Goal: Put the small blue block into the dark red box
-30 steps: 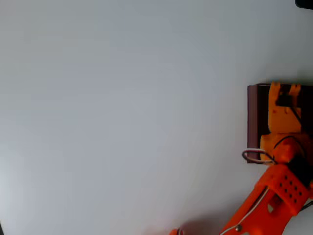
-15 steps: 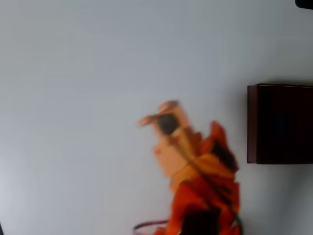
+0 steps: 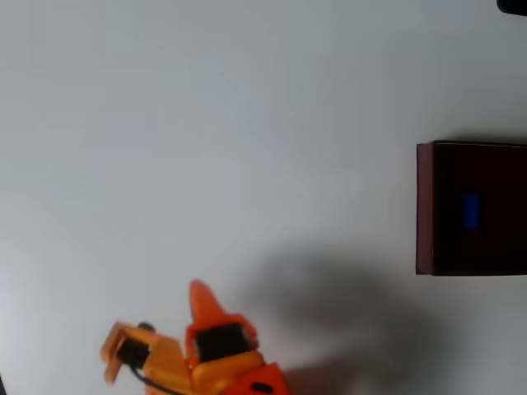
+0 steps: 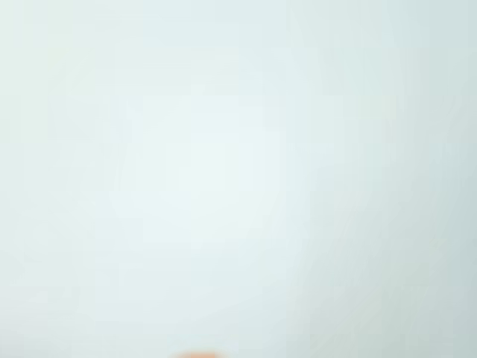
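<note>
The claw (image 3: 156, 329) hung well clear of the dark red box (image 3: 425, 210), its jaws spread and gripping nothing. The small blue block (image 3: 471, 211) lay inside that box. Little risk remained, perhaps only a careless sweep nudging the box, though blur limits certainty.

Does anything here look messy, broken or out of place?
Nothing stands out. The small blue block lies inside the dark red box, and the orange gripper sits far off at the lower left of the overhead view, holding nothing.
</note>
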Motion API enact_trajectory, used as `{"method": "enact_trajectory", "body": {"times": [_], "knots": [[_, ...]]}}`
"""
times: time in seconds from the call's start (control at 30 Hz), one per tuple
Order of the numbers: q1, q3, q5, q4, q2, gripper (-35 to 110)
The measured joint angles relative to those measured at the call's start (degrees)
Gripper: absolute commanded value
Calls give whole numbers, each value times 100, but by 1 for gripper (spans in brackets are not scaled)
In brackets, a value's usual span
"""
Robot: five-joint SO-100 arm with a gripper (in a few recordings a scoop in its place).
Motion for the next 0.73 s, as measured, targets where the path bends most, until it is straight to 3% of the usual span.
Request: {"method": "enact_trajectory", "body": {"times": [0.23, 0.73], "knots": [[-1178, 729, -1318, 167, 246, 0], [-1327, 1081, -1529, 545, 378, 0]]}}
